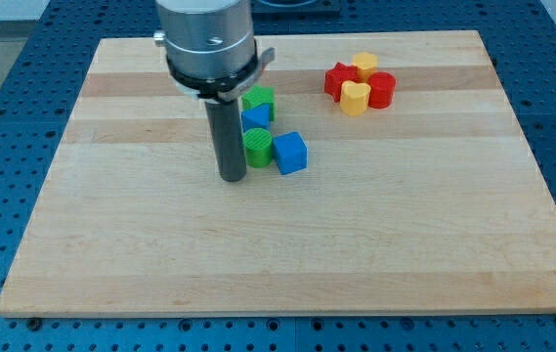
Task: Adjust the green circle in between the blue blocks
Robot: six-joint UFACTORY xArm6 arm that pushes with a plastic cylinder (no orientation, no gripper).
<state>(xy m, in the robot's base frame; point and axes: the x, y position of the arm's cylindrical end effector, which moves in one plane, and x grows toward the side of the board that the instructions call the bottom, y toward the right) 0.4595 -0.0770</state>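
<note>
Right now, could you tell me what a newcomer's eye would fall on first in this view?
First, my dark rod, coming down at the board's upper middle, my tip just left of the green circle. That circle sits between a blue block above and a blue cube to its right. Next, the red and yellow cluster at the view's upper right.

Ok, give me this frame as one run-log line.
my tip: touching green circle's left | circle: between blue cube and blue block | green block: above | red/yellow cluster: upper right
</note>
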